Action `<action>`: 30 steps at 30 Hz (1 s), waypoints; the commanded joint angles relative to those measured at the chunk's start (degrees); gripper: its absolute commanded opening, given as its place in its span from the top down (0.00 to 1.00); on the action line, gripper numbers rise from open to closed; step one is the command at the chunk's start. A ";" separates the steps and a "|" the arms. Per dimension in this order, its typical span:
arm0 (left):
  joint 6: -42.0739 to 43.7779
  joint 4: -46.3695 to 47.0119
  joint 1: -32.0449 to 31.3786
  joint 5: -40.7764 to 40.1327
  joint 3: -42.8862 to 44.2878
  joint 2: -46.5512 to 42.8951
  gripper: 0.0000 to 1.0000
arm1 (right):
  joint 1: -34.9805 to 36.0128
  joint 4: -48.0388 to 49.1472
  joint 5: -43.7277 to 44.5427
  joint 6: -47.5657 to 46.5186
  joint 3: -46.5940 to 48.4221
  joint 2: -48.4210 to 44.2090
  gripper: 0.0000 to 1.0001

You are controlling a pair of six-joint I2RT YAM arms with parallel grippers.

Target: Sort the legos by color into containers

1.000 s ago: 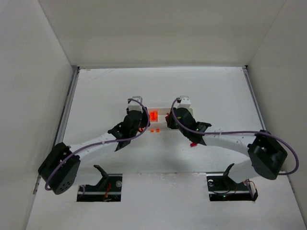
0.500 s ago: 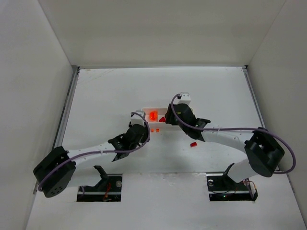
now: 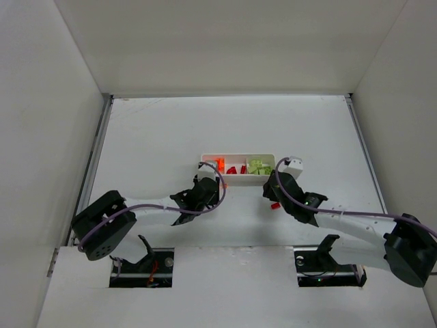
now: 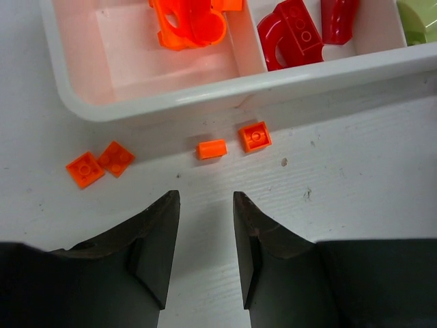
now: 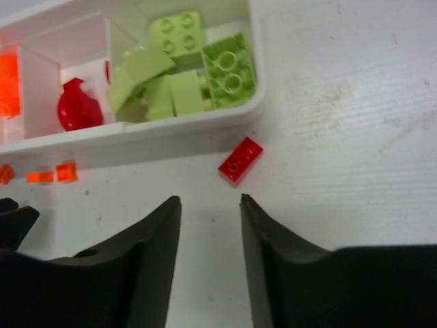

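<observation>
The white tray point(image 3: 203, 164) holds orange legos point(image 4: 191, 24) in its left compartment, red ones point(image 4: 293, 41) in the middle and pale green ones point(image 5: 184, 75) on the right. Several tiny orange legos point(image 4: 255, 136) lie on the table just in front of the tray wall point(image 4: 205, 96). My left gripper point(image 4: 205, 198) is open and empty, just short of them. One red lego point(image 5: 240, 160) lies by the tray's right corner point(image 5: 249, 113). My right gripper point(image 5: 210, 199) is open and empty, just short of it. The red lego also shows in the top view point(image 3: 275, 204).
White walls enclose the table on the left, back and right. The left arm point(image 3: 150, 210) and right arm point(image 3: 348, 220) lie low across the near table. Both grippers point(image 3: 206, 186) point(image 3: 273, 191) sit close to the tray's near side.
Both grippers have drawn back from over the tray toward me, uncovering it. The right gripper has also swung to the right, and the left elbow has shifted.
</observation>
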 commanded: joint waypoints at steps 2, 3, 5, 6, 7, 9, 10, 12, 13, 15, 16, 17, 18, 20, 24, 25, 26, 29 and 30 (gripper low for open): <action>1.14 4.89 0.19 0.20 3.67 3.24 0.66 | -0.58 -2.21 2.87 4.03 -0.98 1.33 0.47; 1.14 4.98 0.19 0.11 4.02 3.94 0.66 | -0.49 -1.78 2.79 4.29 -1.24 1.60 0.44; 1.49 5.59 0.37 -0.42 4.37 5.00 0.66 | -0.49 -0.90 2.52 4.29 -1.51 2.21 0.41; 1.67 6.03 0.63 -0.59 4.55 5.44 0.66 | -0.49 -0.72 2.35 4.21 -1.60 2.39 0.40; 1.67 6.30 0.89 -0.68 4.64 5.79 0.66 | -0.49 -0.63 2.26 4.20 -1.60 2.39 0.39; 1.67 7.00 1.16 -0.68 4.99 6.41 0.66 | -0.58 -0.45 2.17 4.03 -1.60 2.30 0.39; 1.67 7.35 1.33 -0.77 5.08 6.85 0.66 | -0.58 -0.11 2.00 3.94 -1.60 2.30 0.39; 1.75 7.88 1.86 -0.77 5.60 7.73 0.67 | -0.84 0.86 1.38 3.94 -1.77 1.95 0.38; 1.76 7.97 1.95 -0.77 5.87 8.17 0.67 | -0.93 1.56 0.77 3.94 -1.95 1.86 0.38; 1.93 8.23 2.21 -0.86 6.39 9.13 0.68 | -1.11 2.79 -0.29 3.68 -2.13 2.21 0.38; 2.02 8.41 2.39 -1.03 6.66 9.49 0.68 | -1.28 2.89 -0.38 3.68 -2.04 2.56 0.38; 2.11 8.50 2.48 -1.30 6.83 9.92 0.68 | -1.46 2.97 -0.47 3.68 -2.04 2.91 0.37; 2.11 8.67 2.56 -1.47 7.01 10.28 0.68 | -1.55 3.06 -0.47 3.76 -1.95 3.35 0.37; 2.46 8.94 2.74 -1.56 7.54 11.24 0.69 | -1.90 3.24 -0.47 3.85 -1.69 4.41 0.35; 3.34 8.68 2.66 -1.74 8.42 12.39 0.83 | -2.78 4.73 -1.87 3.68 -0.72 5.99 0.33; 3.34 8.50 2.39 -1.91 8.16 11.95 0.86 | -2.95 4.82 -2.05 3.68 -0.54 6.43 0.33; 3.42 8.24 2.13 -2.09 7.63 10.99 0.87 | -3.13 4.91 -2.14 3.59 -0.37 6.96 0.33; 3.34 6.22 1.16 -2.27 5.35 5.38 0.88 | -3.31 5.70 -2.22 3.59 -0.45 8.10 0.34; 2.99 4.73 0.64 -2.27 4.47 2.75 0.88 | -3.31 6.22 -2.31 3.59 -0.54 8.63 0.34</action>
